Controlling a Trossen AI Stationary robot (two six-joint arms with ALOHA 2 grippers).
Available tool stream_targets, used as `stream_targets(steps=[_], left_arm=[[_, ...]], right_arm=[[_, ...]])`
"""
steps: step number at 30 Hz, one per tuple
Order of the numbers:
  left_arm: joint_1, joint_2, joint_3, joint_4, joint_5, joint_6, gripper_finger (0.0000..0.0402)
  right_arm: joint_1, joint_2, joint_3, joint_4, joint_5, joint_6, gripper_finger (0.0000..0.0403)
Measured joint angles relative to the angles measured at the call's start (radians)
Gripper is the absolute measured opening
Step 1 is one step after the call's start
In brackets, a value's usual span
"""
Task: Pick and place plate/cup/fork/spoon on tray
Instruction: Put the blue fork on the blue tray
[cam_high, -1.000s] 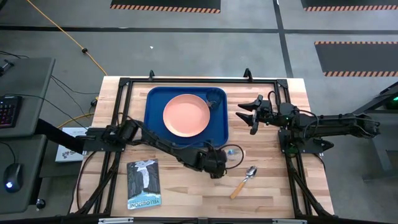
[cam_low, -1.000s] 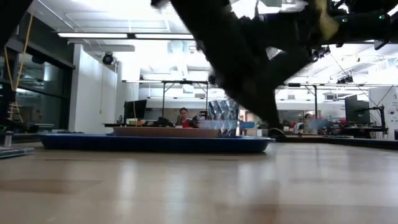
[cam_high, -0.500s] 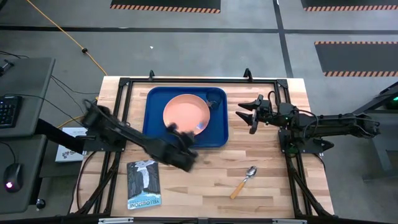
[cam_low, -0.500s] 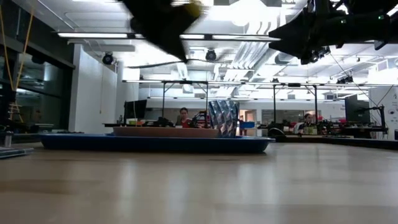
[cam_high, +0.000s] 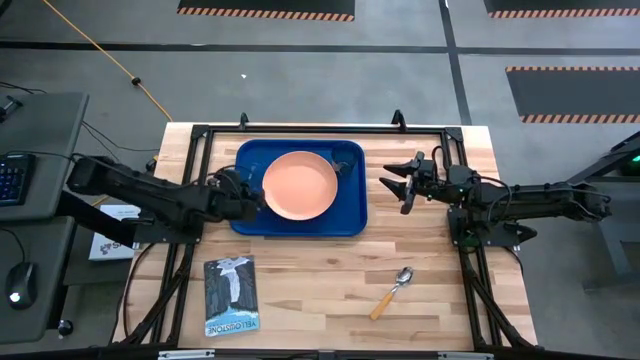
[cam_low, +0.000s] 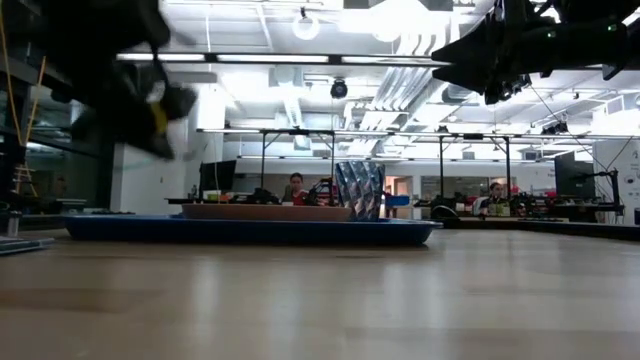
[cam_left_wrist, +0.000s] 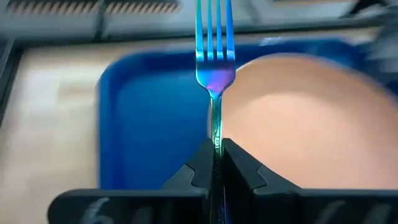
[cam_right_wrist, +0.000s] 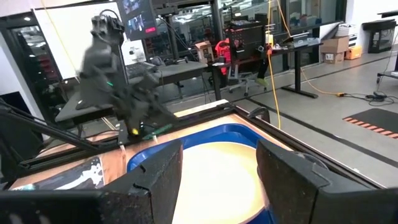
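One fork (cam_left_wrist: 214, 59) is counted, clamped by its handle between the closed fingers (cam_left_wrist: 242, 171) of the left gripper (cam_high: 246, 203); its tines project straight out beyond the fingertips, over the tray's left part beside the plate's edge. One tray (cam_high: 246, 160) is recorded just past those fingers. It holds one plate (cam_high: 299, 185), lying flat near its middle, and one cup (cam_low: 359, 190), seen standing upright on the tray's right part in the low view. The cup is not made out clearly from above.

One spoon (cam_high: 391, 292) is noted on the bare table (cam_high: 440, 270), outside the tray and well apart from both grippers. One booklet (cam_high: 230, 294) lies on the table as well.

The right gripper (cam_high: 398, 183) is held above the table, right of the tray, fingers partly open and empty, with the plate visible beyond them.
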Motion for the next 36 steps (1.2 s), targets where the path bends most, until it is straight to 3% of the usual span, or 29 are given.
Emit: stream_targets(steps=[7, 20, 29, 36], left_arm=[[0.126, 0.005, -0.189, 0.335, 0.143, 0.080, 0.0009], [0.235, 0.037, -0.199, 0.333, 0.167, 0.123, 0.0009], [0.247, 0.171, -0.199, 0.374, 0.168, 0.084, 0.0009], [0.247, 0.194, -0.199, 0.378, 0.155, 0.080, 0.0017]], right_arm=[[0.000, 0.000, 0.000, -0.001, 0.023, -0.003, 0.0197], [0.000, 0.000, 0.000, -0.003, 0.027, 0.007, 0.0197], [0.000, 0.000, 0.000, -0.004, 0.027, 0.015, 0.0197], [0.000, 0.000, 0.000, -0.004, 0.028, 0.015, 0.0197]])
